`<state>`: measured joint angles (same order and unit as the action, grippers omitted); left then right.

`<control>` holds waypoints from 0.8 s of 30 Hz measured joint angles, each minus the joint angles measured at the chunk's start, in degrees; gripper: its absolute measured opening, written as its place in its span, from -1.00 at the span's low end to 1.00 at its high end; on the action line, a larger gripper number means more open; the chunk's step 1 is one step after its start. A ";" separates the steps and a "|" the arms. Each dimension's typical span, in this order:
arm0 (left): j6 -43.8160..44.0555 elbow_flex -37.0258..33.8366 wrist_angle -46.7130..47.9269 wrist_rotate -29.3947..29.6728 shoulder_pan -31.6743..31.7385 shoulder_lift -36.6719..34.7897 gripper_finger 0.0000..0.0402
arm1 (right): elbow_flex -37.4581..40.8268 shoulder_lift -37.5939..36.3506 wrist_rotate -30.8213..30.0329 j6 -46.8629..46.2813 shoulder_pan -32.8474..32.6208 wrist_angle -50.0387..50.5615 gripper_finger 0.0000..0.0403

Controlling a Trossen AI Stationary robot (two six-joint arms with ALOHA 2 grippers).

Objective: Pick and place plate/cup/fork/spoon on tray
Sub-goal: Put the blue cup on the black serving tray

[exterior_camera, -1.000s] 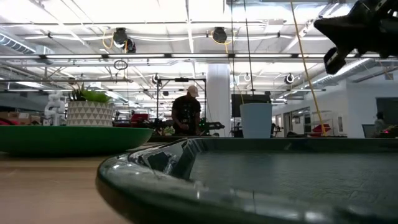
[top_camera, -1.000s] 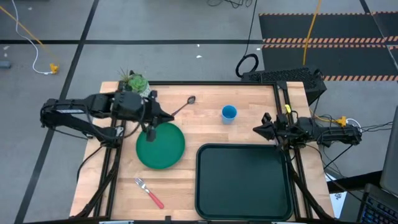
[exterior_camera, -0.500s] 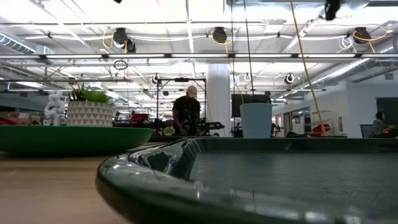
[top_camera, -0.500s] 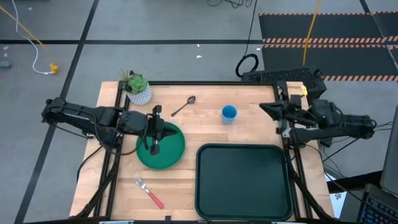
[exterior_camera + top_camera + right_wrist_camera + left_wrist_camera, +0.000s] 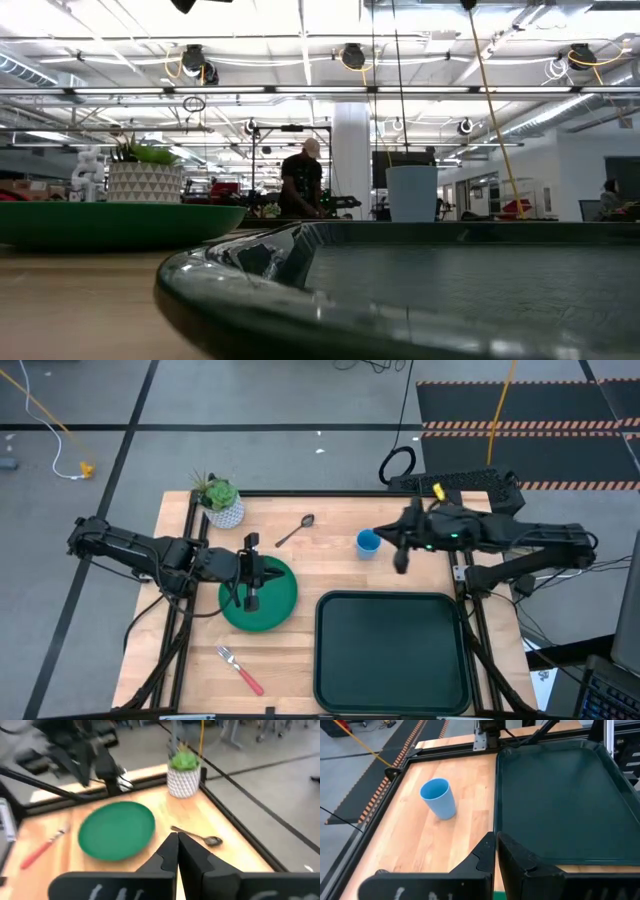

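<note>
Since a second ago our right arm has swung in from the table's right edge and now reaches over the boards toward the cup, while our left arm has dropped from beside the plant to hang over the plate.

Largest first: the tray [image 5: 393, 651] sits empty at the near right of the table, and nothing has been loaded yet. It will stay put. The plate [image 5: 258, 595] lies flat on the wood left of the tray; we judge it stiff, light and slick, so a pinch across the rim looks the only real hold. Our left gripper [image 5: 250, 579] is above it, fingers pressed together in its wrist view and holding nothing.

The cup [image 5: 368, 542] stands upright at the far side, well apart from the tray. It looks light, thin-walled and easy to tip, so we would close on the wall or over the lip. Our right gripper [image 5: 401, 552] hovers high above the table, fingers likewise together and empty.

The fork [image 5: 240, 671] lies near the front edge, below the plate; the spoon [image 5: 295, 531] lies between plant and cup. Both are slim and flat to the wood, best taken mid-handle.
</note>
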<state>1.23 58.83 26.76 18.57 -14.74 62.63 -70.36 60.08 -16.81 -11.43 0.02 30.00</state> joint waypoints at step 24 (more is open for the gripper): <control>-3.27 0.00 -0.02 -0.03 0.02 0.00 -0.88 | -0.53 28.56 0.64 11.93 11.53 13.18 -0.01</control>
<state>-2.04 58.83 26.74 18.53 -14.72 62.63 -70.88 88.64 -16.18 0.50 11.55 43.18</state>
